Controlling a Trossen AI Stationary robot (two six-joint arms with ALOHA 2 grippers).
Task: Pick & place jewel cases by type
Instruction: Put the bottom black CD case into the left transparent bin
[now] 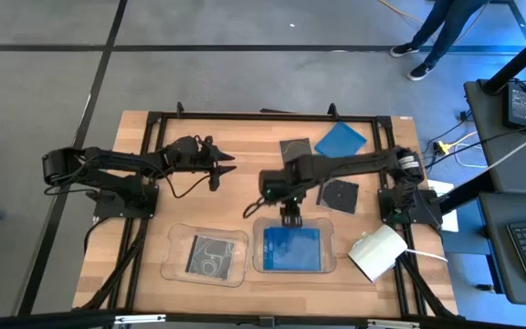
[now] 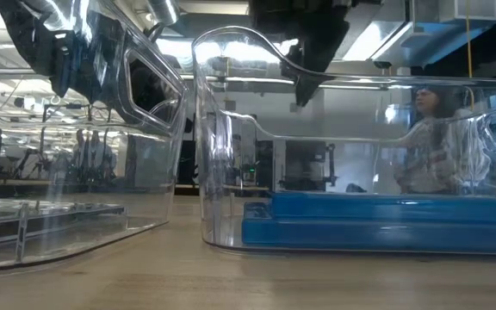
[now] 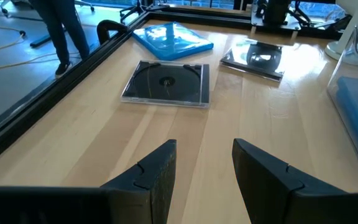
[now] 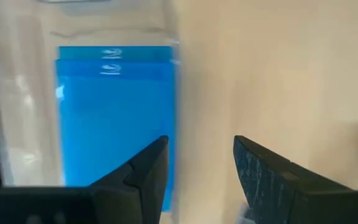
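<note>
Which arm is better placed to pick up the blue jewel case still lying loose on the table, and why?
The right. The blue case lies on the right arm's side, and the right gripper hangs open and empty over the blue-filled tray. The left gripper, also open, sits farther across.

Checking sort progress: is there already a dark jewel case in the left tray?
Yes, the high view shows one dark jewel case lying flat inside the left clear tray.

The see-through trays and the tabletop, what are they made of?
The trays look like clear glossy plastic: you see the room through their walls, and ceiling lights glint off them. The tabletop looks like pale wood with a smooth finish, showing long grain streaks.
</note>
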